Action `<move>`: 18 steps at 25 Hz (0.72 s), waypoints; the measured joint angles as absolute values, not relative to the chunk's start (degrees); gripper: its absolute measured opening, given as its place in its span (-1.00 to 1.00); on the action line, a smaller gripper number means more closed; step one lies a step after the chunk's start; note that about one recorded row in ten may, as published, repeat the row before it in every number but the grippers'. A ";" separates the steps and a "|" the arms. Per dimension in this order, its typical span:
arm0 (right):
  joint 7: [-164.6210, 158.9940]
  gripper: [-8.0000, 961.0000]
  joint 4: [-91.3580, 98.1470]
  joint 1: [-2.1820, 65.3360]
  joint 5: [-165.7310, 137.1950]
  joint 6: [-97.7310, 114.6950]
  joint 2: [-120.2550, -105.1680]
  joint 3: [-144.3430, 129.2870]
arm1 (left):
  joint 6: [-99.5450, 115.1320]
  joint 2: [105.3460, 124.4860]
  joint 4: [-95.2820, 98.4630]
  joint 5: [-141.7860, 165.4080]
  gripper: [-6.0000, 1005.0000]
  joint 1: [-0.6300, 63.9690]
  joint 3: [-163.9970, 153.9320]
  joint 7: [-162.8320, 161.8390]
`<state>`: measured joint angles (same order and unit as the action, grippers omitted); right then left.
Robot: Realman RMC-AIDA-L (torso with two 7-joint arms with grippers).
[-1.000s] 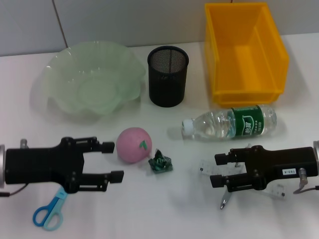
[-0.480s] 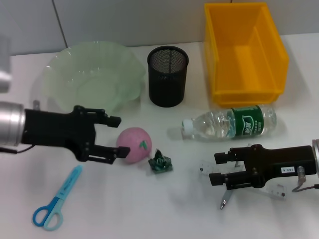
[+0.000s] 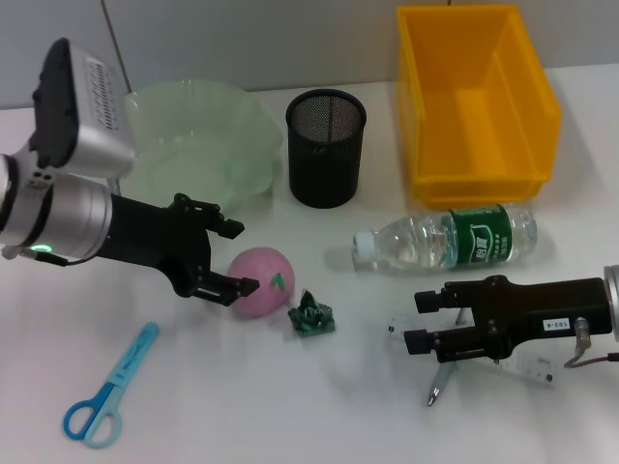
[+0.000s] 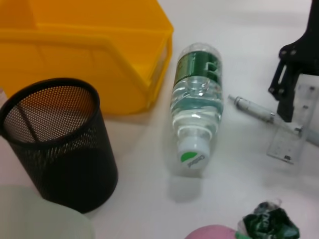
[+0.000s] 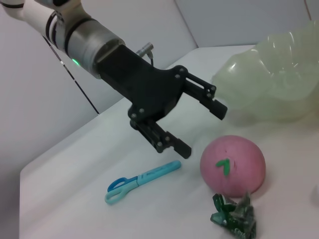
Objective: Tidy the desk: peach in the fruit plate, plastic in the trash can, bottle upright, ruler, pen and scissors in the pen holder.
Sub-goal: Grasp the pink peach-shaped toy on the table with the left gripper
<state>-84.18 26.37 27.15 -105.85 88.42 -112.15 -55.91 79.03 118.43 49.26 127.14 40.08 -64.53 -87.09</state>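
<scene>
The pink peach [image 3: 259, 281] lies on the white table, also in the right wrist view [image 5: 232, 164]. My left gripper [image 3: 240, 257] is open just beside it on the plate's side, apart from it, as the right wrist view [image 5: 201, 129] shows. A crumpled green plastic wrapper [image 3: 311, 315] lies next to the peach. The bottle [image 3: 445, 240] lies on its side. My right gripper [image 3: 419, 321] is open low over the clear ruler [image 3: 527, 365] and pen [image 3: 437, 387]. Blue scissors [image 3: 106, 391] lie at the front left.
The pale green fruit plate [image 3: 193, 145] stands at the back left, partly behind my left arm. The black mesh pen holder [image 3: 325, 147] stands at the back middle. A yellow bin [image 3: 474, 97] stands at the back right, just behind the bottle.
My left arm has swung away from the scissors toward the peach and plate, its gripper now lower. My right gripper has shifted slightly left over the ruler and pen.
</scene>
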 joint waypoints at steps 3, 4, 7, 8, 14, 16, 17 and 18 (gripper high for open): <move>-84.49 0.62 26.37 27.16 -105.91 88.42 -112.15 -55.90 | 77.59 118.46 48.90 127.20 0.39 40.24 -65.31 -87.55; -84.53 0.62 26.37 27.16 -105.93 88.42 -112.15 -55.90 | 77.09 118.48 48.26 127.24 0.39 40.43 -65.41 -87.60; -84.54 0.62 26.47 27.25 -105.97 88.41 -112.14 -55.90 | 76.89 118.51 47.18 127.28 0.37 40.85 -65.47 -87.59; -84.54 0.62 26.47 27.25 -105.97 88.41 -112.14 -55.90 | 76.89 118.51 47.18 127.28 0.37 40.85 -65.47 -87.59; -84.55 0.62 26.55 27.60 -106.12 88.41 -111.98 -55.89 | 75.32 118.61 43.44 127.30 0.35 42.33 -65.69 -87.44; -84.55 0.62 26.54 27.59 -106.13 88.41 -111.97 -55.92 | 75.32 118.61 43.44 127.30 0.34 42.33 -65.69 -87.44; -84.55 0.62 26.55 27.61 -106.15 88.41 -111.97 -55.96 | 72.84 118.67 41.83 127.13 0.34 42.50 -67.59 -87.54; -84.55 0.62 26.55 27.61 -106.15 88.41 -111.97 -55.96 | 72.84 118.67 41.83 127.13 0.34 42.50 -67.59 -87.54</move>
<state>-84.55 26.55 27.61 -106.15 88.41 -111.97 -55.96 72.84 118.67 41.83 127.13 42.50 -67.59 -87.54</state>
